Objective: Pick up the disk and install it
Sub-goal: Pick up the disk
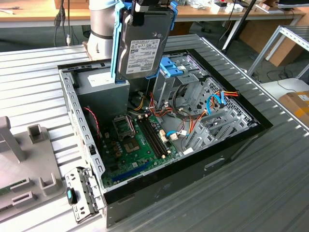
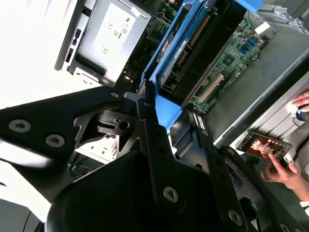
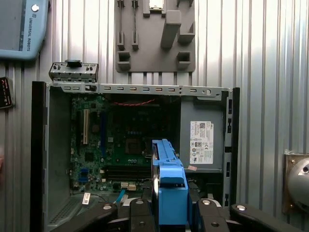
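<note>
Disk (image 1: 142,48) clamped upright in gripper (image 3: 173,210), hanging abv open PC case (image 1: 203,164).

The disk (image 1: 145,34) is dark grey with a white label (image 1: 143,57) and light-blue rails (image 1: 116,43), the motherboard (image 1: 126,147) green, the ribbed desk (image 1: 270,183) silver-grey.

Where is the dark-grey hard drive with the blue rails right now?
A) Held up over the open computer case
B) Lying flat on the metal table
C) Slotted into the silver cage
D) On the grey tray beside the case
A: the flat dark-grey metal disk with light-blue rails is gripped on edge by the gripper, above the open black computer case.
</note>
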`<act>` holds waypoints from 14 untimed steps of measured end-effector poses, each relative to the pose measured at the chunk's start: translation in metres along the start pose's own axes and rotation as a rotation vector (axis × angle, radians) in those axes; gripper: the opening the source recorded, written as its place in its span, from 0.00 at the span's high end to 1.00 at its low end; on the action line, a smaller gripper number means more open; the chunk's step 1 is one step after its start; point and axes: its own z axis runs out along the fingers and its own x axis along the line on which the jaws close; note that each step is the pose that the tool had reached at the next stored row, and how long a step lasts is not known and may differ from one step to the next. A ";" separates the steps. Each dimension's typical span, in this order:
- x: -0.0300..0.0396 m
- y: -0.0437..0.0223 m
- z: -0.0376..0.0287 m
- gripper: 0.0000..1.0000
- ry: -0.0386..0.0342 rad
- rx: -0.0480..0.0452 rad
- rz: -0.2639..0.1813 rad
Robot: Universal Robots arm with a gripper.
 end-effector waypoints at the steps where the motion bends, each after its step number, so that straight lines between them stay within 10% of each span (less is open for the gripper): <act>1: 0.0000 0.0000 0.0000 0.63 0.0000 0.0000 0.000; 6: 0.0026 0.0000 -0.0001 0.63 0.0001 -0.0001 0.000; 14: 0.0391 0.0003 -0.0009 0.63 -0.0001 0.0007 -0.001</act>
